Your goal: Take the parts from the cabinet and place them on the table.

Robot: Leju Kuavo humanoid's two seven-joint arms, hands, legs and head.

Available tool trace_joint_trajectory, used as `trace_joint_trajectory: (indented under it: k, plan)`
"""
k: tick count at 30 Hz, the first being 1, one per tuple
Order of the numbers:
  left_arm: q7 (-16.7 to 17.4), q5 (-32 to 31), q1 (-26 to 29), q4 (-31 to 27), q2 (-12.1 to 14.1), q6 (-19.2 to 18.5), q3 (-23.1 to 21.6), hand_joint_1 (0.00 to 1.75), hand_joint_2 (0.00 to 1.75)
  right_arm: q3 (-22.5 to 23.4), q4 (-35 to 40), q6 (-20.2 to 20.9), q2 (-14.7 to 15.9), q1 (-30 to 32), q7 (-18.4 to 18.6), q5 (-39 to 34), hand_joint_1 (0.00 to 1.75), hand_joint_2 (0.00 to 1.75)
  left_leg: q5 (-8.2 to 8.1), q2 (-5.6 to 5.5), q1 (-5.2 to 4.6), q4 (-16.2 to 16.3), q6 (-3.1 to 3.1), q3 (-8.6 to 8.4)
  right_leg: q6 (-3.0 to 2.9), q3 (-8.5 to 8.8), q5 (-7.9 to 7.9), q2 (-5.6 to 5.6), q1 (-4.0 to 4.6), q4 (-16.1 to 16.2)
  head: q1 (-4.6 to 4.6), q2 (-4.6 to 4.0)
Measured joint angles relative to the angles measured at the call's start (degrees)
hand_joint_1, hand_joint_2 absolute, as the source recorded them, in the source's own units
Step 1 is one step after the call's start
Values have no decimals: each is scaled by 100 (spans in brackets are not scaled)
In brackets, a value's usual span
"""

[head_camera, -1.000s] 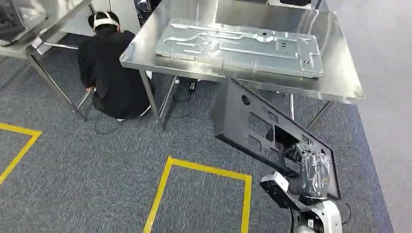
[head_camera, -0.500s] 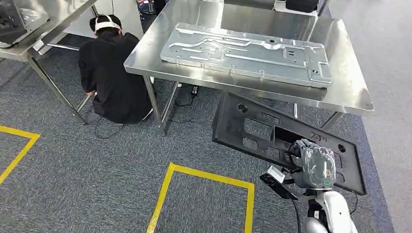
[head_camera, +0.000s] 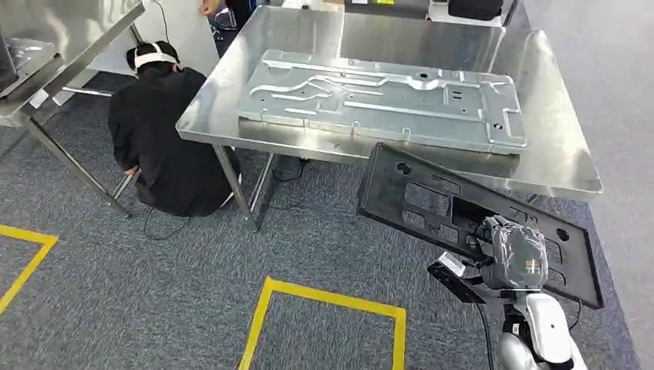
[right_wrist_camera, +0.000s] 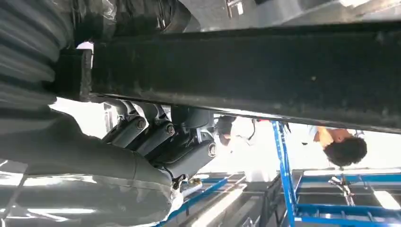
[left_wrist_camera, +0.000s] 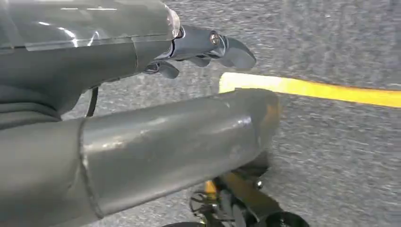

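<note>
My right hand [head_camera: 515,254], wrapped in clear film, grips a long black plastic panel [head_camera: 420,199] through one of its cut-outs. The panel is tilted, and its far edge overlaps the front edge of the steel table [head_camera: 567,166]. A large silver stamped metal plate [head_camera: 385,96] lies flat on that table. In the right wrist view the fingers [right_wrist_camera: 161,137] curl around the panel's dark edge [right_wrist_camera: 265,71]. My left hand [left_wrist_camera: 203,47] hangs above the grey carpet with nothing in it, its fingers apart.
A person in black [head_camera: 166,135] crouches by the table's left front leg. Yellow tape [head_camera: 332,297] marks a box on the carpet in front of me. Another steel table [head_camera: 54,38] stands at the far left. A blue rack [right_wrist_camera: 283,161] and people appear behind.
The whole view has shifted and the table looks nearer. My right hand has moved the black panel slightly down and to the right, toward the table's front edge.
</note>
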State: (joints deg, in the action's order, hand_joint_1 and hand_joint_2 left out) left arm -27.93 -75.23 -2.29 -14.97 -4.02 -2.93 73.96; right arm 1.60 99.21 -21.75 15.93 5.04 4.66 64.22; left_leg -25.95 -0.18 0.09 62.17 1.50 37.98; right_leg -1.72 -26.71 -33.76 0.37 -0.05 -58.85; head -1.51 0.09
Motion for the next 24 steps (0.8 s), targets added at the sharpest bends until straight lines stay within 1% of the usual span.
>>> trace_joint_trajectory:
  k: [1,2,3,4,5,6,7,8,9,10,11,12,13,14,15,16,17,18,19,20,21,22,23,24]
  plan:
    - [2,2,0,0,22,0,0,0,0,-4,-42,2,2,-43,-7,0,175,175,169,-29,-51,34,22,79,38,74,-55,4,9,-19,-4,0]
    - [11,-15,1,9,22,-2,-2,0,0,2,-66,18,15,-60,-7,0,175,175,70,-19,-66,-127,27,-47,72,62,-59,32,-11,49,7,0]
    - [15,-17,0,11,28,0,-2,0,0,0,-76,41,33,-63,-11,2,175,175,121,-18,-76,-144,60,-53,112,90,-53,30,-31,152,11,0]
    - [13,-20,-4,11,37,0,-4,0,0,-2,-87,53,37,-64,-15,7,175,175,99,-7,-80,-245,96,-111,161,149,24,29,-17,130,9,0]
    - [15,-33,-9,11,37,0,-7,0,0,4,-90,68,74,-112,-24,13,175,175,100,-26,-56,-362,117,-247,203,166,92,27,-15,79,11,0]
    - [13,-37,-2,11,35,0,-18,0,0,-2,-101,81,105,-139,-37,20,175,175,99,-21,-22,-495,127,-401,205,41,182,7,-42,-202,7,0]
    - [13,-39,-9,13,37,0,-24,0,0,-2,-109,85,136,-187,-52,24,175,175,72,-20,-3,-592,165,-523,216,-196,262,6,-33,-606,9,0]
    - [13,-41,-17,13,37,0,-26,0,0,-4,-122,96,157,-222,-74,39,175,175,34,-20,12,-655,170,-627,259,-489,175,7,-39,-1008,6,0]
    - [13,-44,-22,13,37,0,-28,0,0,-15,-125,98,170,-234,-109,59,175,175,-15,-23,27,-699,166,-730,281,-746,-43,5,-61,-1300,7,0]
    - [13,-44,-23,17,35,0,-31,0,0,-22,-129,98,175,-235,-127,72,175,175,-82,-30,46,-724,155,-837,334,-969,-316,4,-90,-1473,7,0]
    - [13,-44,-23,22,33,0,-35,0,0,-37,-135,98,177,-241,-164,101,175,175,-158,-42,65,-732,137,-943,394,-1108,-507,-2,-119,-1485,7,0]
    - [13,-50,-17,26,33,0,-37,0,0,-74,-138,96,181,-257,-212,127,175,175,-243,-48,94,-731,105,-1059,431,-1182,-548,-9,-154,-1360,7,0]
    - [13,-50,-11,33,31,0,-42,0,0,-118,-138,94,190,-274,-245,149,175,175,-344,-59,126,-731,54,-1191,470,-1193,-432,-17,-192,-1082,7,0]
    - [13,-54,-12,41,28,0,-46,0,0,-177,-138,92,207,-284,-273,192,175,175,-446,-62,162,-729,7,-1325,506,-1166,-111,-39,-233,-700,7,0]
    - [13,-52,-13,42,31,4,-50,0,0,-230,-138,92,221,-284,-304,223,175,175,-556,-62,176,-721,-40,-1436,577,-1146,470,-66,-284,-285,4,0]
    - [13,-54,-17,42,39,11,-52,0,0,-305,-157,94,225,-284,-323,240,175,175,-674,-67,161,-657,-92,-1555,582,-1196,1164,-142,-308,-7,4,0]
    - [15,-59,-11,42,39,13,-57,0,0,-382,-168,102,225,-333,-341,271,175,175,-751,-85,166,-666,-144,-1562,465,-1180,967,-151,-250,-143,0,0]
    - [20,-59,-32,44,37,17,-66,0,0,-444,-151,105,236,-323,-361,304,175,175,-837,-63,159,-680,-211,-1596,388,-1158,1022,-90,-229,-197,24,0]
    - [9,-72,-54,46,35,15,-83,0,0,-498,-125,107,269,-347,-369,326,175,175,-835,-55,170,-648,-244,-1659,325,-1151,952,-97,-247,-203,4,0]
    - [11,-76,-83,46,33,22,-90,0,0,-551,-114,118,295,-430,-391,339,175,175,-737,-52,185,-532,-292,-1583,265,-1117,914,-87,-232,-214,13,2]
    - [9,-74,-107,46,31,28,-96,0,0,-617,-89,142,317,-497,-413,345,175,175,-630,-44,210,-212,-318,-1429,221,-1065,886,-70,-238,-177,9,0]
    - [9,-65,-127,46,31,57,-98,0,0,-687,-83,177,326,-545,-417,369,175,175,-571,-26,209,230,-310,-1193,185,-997,868,-76,-223,-156,9,0]
    - [7,-52,-130,46,31,77,-98,0,0,-765,-79,218,337,-588,-420,389,175,175,-690,-17,209,630,-306,-929,134,-930,826,-76,-201,-129,9,0]
    - [9,-50,-120,46,31,85,-98,0,0,-840,-79,241,339,-613,-420,411,175,175,-930,-17,192,963,-301,-670,93,-866,786,-72,-178,-106,9,0]
